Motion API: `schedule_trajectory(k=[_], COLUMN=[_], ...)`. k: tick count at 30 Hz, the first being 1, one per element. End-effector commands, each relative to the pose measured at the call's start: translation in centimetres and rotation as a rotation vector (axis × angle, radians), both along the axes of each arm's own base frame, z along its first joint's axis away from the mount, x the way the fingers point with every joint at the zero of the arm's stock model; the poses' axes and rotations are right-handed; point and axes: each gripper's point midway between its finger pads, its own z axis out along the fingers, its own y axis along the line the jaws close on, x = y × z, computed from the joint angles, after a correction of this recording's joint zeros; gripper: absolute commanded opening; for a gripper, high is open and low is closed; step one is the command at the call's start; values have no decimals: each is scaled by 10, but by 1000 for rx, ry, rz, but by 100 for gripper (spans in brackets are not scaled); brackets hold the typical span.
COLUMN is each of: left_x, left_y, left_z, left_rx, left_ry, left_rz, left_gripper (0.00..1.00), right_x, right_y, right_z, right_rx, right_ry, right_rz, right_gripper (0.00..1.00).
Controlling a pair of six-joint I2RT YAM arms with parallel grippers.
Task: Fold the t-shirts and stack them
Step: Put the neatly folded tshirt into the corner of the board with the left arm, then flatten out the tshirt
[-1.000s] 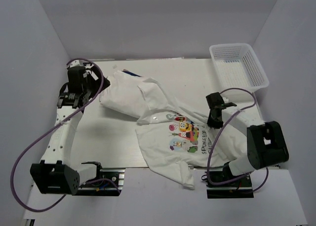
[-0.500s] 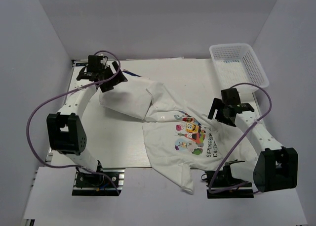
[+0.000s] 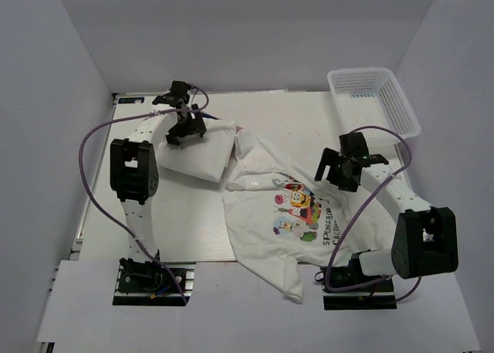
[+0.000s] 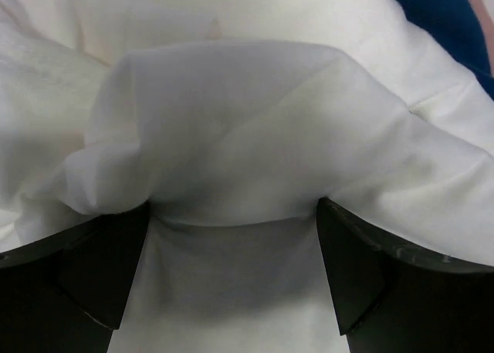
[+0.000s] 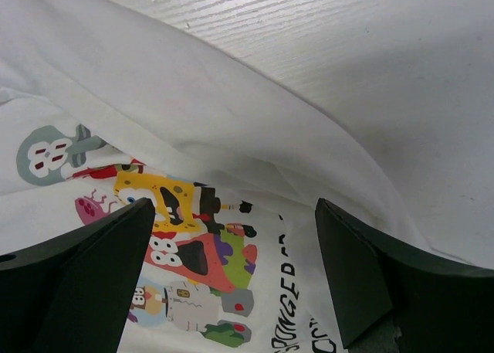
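At the far left of the table point(image 3: 189, 214), my left gripper point(image 3: 185, 129) sits down on a plain white t-shirt point(image 3: 199, 154) that lies in a rumpled, half-folded bundle. Its fingers point(image 4: 69, 283) stand apart, with a soft ridge of the cloth bunched between them. A blue patch point(image 4: 440, 13) shows at the bundle's edge, possibly a collar. Just right of the bundle and touching it, the printed t-shirt point(image 3: 258, 233) lies spread and creased. Its colourful cartoon print point(image 3: 297, 210) and dark lettering face up, and one sleeve hangs over the near table edge. My right gripper point(image 3: 337, 170) hovers at that shirt's right side, jaws wide apart, holding nothing. A white mesh basket point(image 3: 374, 102) stands at the far right corner.
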Motion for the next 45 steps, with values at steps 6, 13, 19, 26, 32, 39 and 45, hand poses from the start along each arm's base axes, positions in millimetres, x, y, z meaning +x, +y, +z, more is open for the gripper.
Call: schedule_trajectory(k=[6, 13, 19, 26, 32, 39, 45], left_x=[34, 85, 111, 149, 154, 125, 77], left_y=[81, 157, 214, 246, 235, 164, 79], left_z=[-37, -37, -32, -18, 51, 201, 196], left_rx=[244, 237, 254, 282, 196, 64, -59], left_ry=[94, -21, -141, -281, -417, -634, -540], left_rz=[163, 364, 399, 398, 366, 193, 24], left_gripper=[100, 100, 100, 100, 100, 100, 100], right_x=[35, 57, 75, 92, 94, 79, 40], right_y=[18, 33, 43, 49, 51, 37, 31], right_z=[11, 12, 14, 25, 46, 61, 30], right_rx=[64, 63, 43, -50, -152, -187, -164], right_ry=[-31, -44, -41, -85, -140, -197, -101], right_rz=[-42, 0, 30, 109, 211, 166, 159], right_gripper=[90, 90, 90, 90, 90, 90, 90])
